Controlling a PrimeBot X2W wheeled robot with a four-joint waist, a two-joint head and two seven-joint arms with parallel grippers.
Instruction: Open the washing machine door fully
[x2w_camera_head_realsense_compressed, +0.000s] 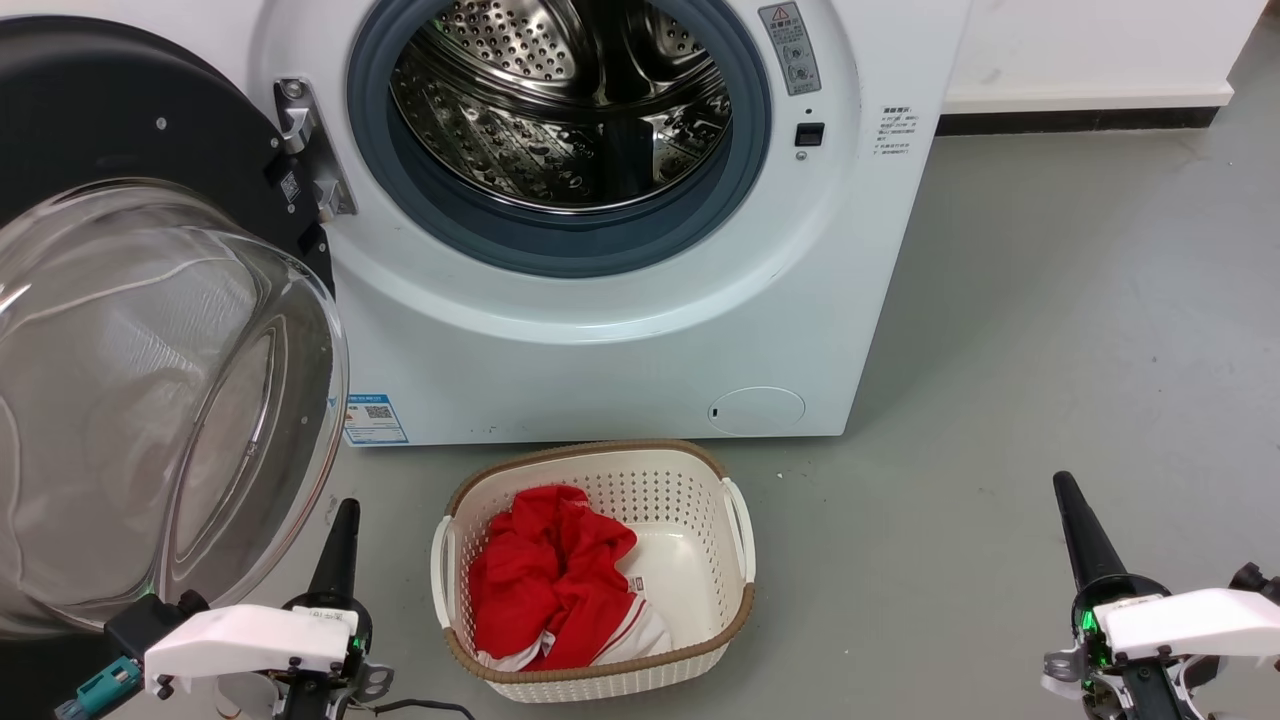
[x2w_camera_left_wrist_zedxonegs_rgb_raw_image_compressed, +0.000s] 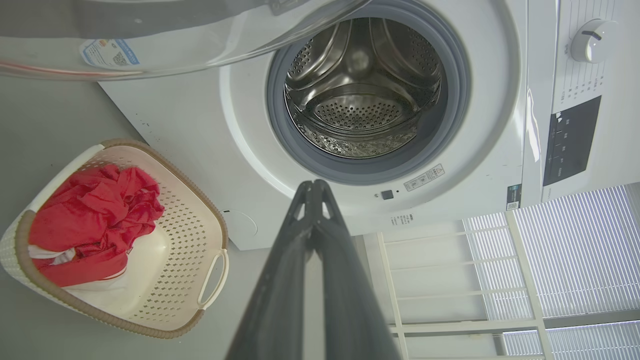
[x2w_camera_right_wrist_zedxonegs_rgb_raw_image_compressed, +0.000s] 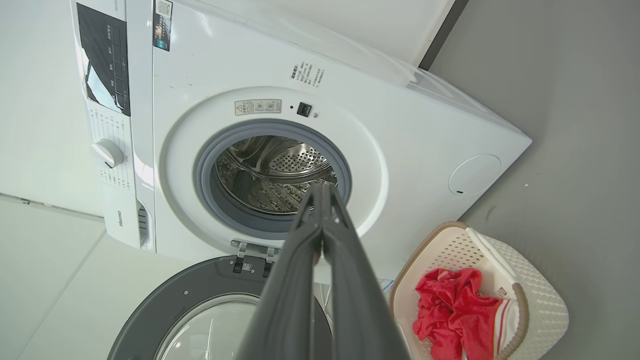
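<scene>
Door: washing machine door (x2w_camera_head_realsense_compressed: 150, 330) wide open, just beside left gripper (x2w_camera_head_realsense_compressed: 346, 512).
Left: fingers together, empty.
Right: right gripper (x2w_camera_head_realsense_compressed: 1066, 492) likewise.

left tool (x2w_camera_head_realsense_compressed: 345, 520): lower left, closed, empty, pointing up | right tool (x2w_camera_head_realsense_compressed: 1068, 500): lower right, closed, empty, tilted up-left

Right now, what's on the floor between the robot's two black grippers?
In the head view, a white perforated plastic laundry basket with a brown rim, holding crumpled red cloth, sits on the grey floor between the left gripper and the right gripper.
</scene>
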